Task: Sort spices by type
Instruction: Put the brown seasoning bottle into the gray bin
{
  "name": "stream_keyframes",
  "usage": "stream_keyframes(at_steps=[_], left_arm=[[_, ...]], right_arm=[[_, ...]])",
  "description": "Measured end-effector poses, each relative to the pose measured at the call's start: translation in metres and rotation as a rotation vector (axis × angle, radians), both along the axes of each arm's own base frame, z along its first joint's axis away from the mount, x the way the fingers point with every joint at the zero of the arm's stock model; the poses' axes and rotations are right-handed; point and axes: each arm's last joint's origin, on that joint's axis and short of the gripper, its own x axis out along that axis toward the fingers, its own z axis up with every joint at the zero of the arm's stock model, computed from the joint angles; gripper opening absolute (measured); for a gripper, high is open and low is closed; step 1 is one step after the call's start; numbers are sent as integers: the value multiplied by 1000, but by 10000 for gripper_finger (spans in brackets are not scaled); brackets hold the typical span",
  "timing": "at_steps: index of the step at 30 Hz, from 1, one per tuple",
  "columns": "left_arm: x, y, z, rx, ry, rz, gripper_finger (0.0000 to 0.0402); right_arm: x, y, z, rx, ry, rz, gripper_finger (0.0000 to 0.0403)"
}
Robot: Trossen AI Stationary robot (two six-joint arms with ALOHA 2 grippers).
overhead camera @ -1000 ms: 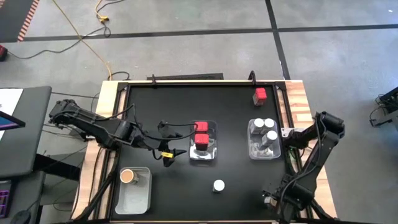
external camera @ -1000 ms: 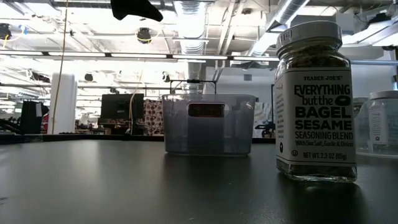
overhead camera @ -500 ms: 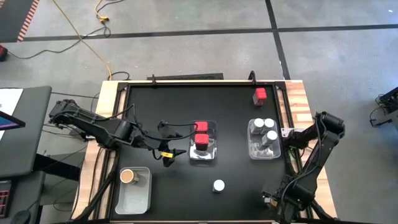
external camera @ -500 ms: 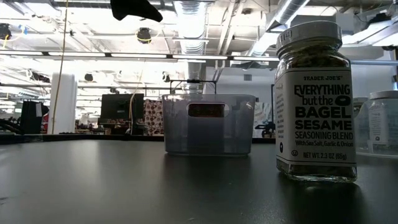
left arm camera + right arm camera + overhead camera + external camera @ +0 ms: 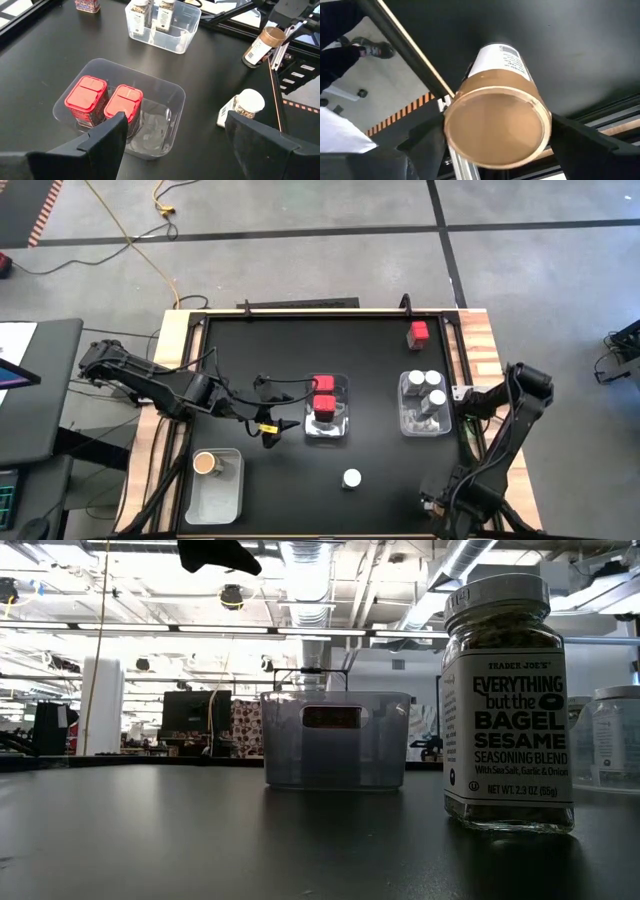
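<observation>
My right gripper [image 5: 495,150] is at the table's right edge, shut on a brown-topped spice jar [image 5: 261,46]. In the high view [image 5: 462,395] the wrist hides that jar. My left gripper [image 5: 170,135] hangs open above the table, just left of the middle bin [image 5: 326,425]. Two red square-topped containers [image 5: 102,102] stand in that bin. A third red one [image 5: 418,333] stands at the far right. A white-lidded jar [image 5: 351,478] stands alone on the table near the front. Three white-lidded jars [image 5: 424,385] stand in the right bin. My right gripper has the jar's tan round lid [image 5: 452,132] pinched between its two fingers, one on each side of the rim. The fingers come from above, pointing steeply down. The jar is below them; I cannot tell whether its base touches the table.
A clear bin [image 5: 218,495] at the near left corner holds one brown-topped jar [image 5: 205,463]. Metal frame rails [image 5: 410,47] run along the table's right edge beside the held jar. Bare black tabletop lies between the bins and along the far side.
</observation>
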Motion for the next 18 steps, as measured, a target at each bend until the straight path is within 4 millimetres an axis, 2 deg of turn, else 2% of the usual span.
stream_keyframes(at_steps=[5,10,16,18], left_arm=[[0,0,0,0,0,0,320],[0,0,0,1,1,-1,320],[-1,0,2,25,-6,-17,320],[-1,0,2,25,-7,-17,320]], right_arm=[[1,1,-4,-23,9,9,343],[2,1,-7,-28,11,23,301],[5,-1,-6,-22,10,31,300],[7,-4,0,-19,9,24,300]])
